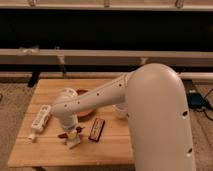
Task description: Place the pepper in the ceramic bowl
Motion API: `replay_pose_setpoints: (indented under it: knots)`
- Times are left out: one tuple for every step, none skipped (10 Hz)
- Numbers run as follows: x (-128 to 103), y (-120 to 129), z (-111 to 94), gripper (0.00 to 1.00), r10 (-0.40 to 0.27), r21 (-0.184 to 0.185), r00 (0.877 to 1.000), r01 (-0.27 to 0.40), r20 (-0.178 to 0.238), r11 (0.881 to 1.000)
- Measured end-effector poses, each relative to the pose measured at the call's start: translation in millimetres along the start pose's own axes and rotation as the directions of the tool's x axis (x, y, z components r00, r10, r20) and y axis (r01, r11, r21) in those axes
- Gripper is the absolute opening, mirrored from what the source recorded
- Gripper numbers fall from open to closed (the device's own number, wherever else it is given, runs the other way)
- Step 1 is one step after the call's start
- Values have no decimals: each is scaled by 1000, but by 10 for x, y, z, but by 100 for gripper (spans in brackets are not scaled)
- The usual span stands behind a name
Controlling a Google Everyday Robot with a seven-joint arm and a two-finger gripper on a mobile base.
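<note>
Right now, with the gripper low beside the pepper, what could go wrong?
The gripper sits near the front edge of the table, right by the pepper; a nudge could roll it off. The dark bar lies close to the gripper, just in front of the ceramic bowl, so a low carry might knock it.

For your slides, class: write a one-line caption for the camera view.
Robot gripper down at the red pepper on a wooden table, ceramic bowl just behind, dark bar alongside.
</note>
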Motion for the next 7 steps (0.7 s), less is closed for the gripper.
replay_pose_setpoints:
  knots:
    - [6, -23, -125, 0, -3, 13, 1000, 3, 7, 1000]
    - [35, -53, -286, 0, -5, 28, 1000, 5, 11, 1000]
    - [66, -88, -437, 0, -9, 41, 1000, 8, 14, 999]
    - [97, -131, -546, 0, -12, 49, 1000, 11, 15, 999]
    - [250, -234, -690, 0, -12, 59, 1000, 11, 14, 998]
    - [374, -302, -733, 0, -8, 59, 1000, 7, 13, 998]
    - [485, -382, -754, 0, -7, 56, 1000, 6, 11, 998]
